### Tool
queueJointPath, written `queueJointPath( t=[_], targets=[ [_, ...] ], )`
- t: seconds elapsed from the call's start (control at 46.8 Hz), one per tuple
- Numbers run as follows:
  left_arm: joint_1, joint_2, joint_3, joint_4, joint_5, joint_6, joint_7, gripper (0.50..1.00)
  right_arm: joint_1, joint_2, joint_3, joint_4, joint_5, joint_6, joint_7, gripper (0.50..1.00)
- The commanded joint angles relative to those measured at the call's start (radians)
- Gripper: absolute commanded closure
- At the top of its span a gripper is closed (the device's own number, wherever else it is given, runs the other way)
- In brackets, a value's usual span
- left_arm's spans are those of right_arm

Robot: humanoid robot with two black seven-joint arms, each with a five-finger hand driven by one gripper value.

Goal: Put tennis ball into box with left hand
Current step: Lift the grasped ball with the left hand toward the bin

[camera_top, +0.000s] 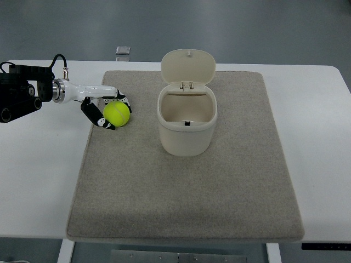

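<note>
Top view: left hand [104, 109] grasping tennis ball [117, 114] on mat [219, 186]; open-lidded box [187, 123] nearby, path clear.

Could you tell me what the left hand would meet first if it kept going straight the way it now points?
The left hand, fingers around the tennis ball, points toward the picture's right. The open box likely comes first, though relative height is unclear.

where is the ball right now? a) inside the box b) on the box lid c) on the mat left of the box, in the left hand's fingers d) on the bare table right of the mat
c: the ball sits on the mat left of the box, with the left hand curled around it; the box's lid stands open and nothing shows inside.
</note>
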Motion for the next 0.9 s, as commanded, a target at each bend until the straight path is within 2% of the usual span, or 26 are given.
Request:
queueJointPath(
  t=[0.0,0.406,0.513,0.642,0.877],
  targets=[
    [-0.002,0.000,-0.006,0.002,-0.021,-0.001,0.000,1.000,0.000,0.000,0.000,0.000,0.000,0.000,0.000,0.599],
    [0.090,0.006,-0.167,0.003,-0.093,-0.021,0.000,1.000,0.000,0.000,0.000,0.000,0.000,0.000,0.000,0.597],
    [0.130,0.011,-0.236,0.003,-0.113,-0.047,0.000,1.000,0.000,0.000,0.000,0.000,0.000,0.000,0.000,0.599],
    [0.176,0.020,-0.299,0.003,-0.154,-0.096,0.000,1.000,0.000,0.000,0.000,0.000,0.000,0.000,0.000,0.599],
    [0.228,0.083,-0.420,0.000,-0.270,-0.253,0.000,1.000,0.000,0.000,0.000,0.000,0.000,0.000,0.000,0.599]
  ],
)
